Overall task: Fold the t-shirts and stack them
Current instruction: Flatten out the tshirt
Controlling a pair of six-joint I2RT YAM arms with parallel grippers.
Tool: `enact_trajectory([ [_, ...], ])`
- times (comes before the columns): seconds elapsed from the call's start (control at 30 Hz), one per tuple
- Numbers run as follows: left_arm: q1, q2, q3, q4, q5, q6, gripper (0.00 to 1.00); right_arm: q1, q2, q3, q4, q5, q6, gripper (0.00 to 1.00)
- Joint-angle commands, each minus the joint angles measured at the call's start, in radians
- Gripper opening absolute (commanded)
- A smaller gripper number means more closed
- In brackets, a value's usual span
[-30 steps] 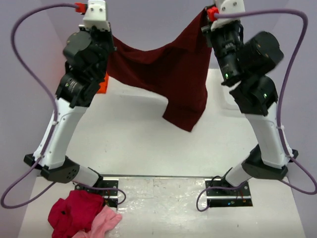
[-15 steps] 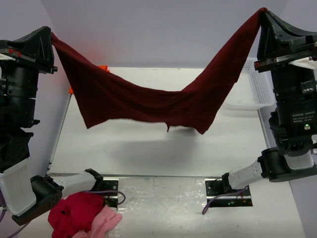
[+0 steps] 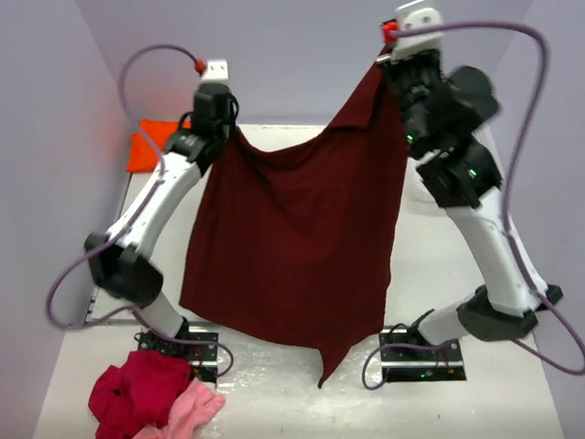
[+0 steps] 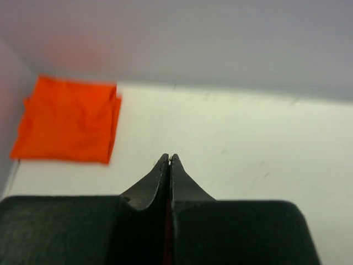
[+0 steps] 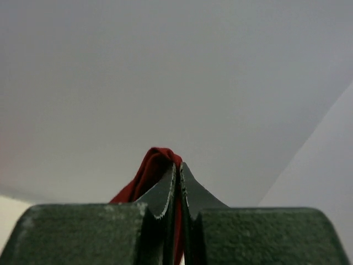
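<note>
Two t-shirts stood at different stages. At the far left of the table (image 3: 82, 366) the orange t-shirt (image 3: 151, 146) lay folded into a flat rectangle, and at the near left corner a crimson garment (image 3: 132, 389) and a pink garment (image 3: 196, 407) sat heaped together, touching.

Half a second before, the arms had been flung wide and high, with the cloth sagging between them like a swag. Now they had swung inward. The left gripper (image 3: 225, 128), jaws pinched fully together, clamped one upper corner; its wrist view showed only a thin red sliver between the closed fingers (image 4: 160, 171). The maroon t-shirt (image 3: 292, 247) hung from there as one broad sheet above the table's middle, its lowest corner dangling down between the two arm bases. The right gripper (image 3: 388, 64), held higher than the left, was likewise closed tight on the other upper corner, a fold of cloth bulging past its tips in the wrist view.

My reading: the shirt had been shaken open and was ready to be laid flat; its folding had not begun, so stacking onto the orange one was some way off.

No brand, label or legible writing showed anywhere
</note>
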Motion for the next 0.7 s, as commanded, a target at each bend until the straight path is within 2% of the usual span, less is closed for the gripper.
enact_trajectory([
  [0.0,0.093,0.112,-0.185,0.035,-0.012,-0.108,0.0,-0.183,0.131,-0.177,-0.16,-0.244,0.36,0.0],
  [0.07,0.127,0.17,-0.268,0.09,-0.049,-0.108,0.0,-0.227,0.187,-0.281,-0.14,-0.258,0.369,0.0],
  [0.13,0.147,0.221,-0.308,0.078,-0.056,-0.117,0.0,-0.25,0.221,-0.357,-0.071,-0.313,0.389,0.0],
  [0.17,0.161,0.227,-0.332,0.131,-0.062,-0.105,0.0,-0.269,0.231,-0.385,-0.071,-0.319,0.4,0.0],
  [0.33,0.204,0.26,-0.385,0.173,-0.076,-0.11,0.0,-0.332,0.317,-0.394,-0.12,-0.374,0.432,0.0],
  [0.67,0.225,0.352,-0.291,0.192,-0.062,-0.036,0.0,-0.407,0.466,-0.35,-0.158,-0.416,0.435,0.0],
])
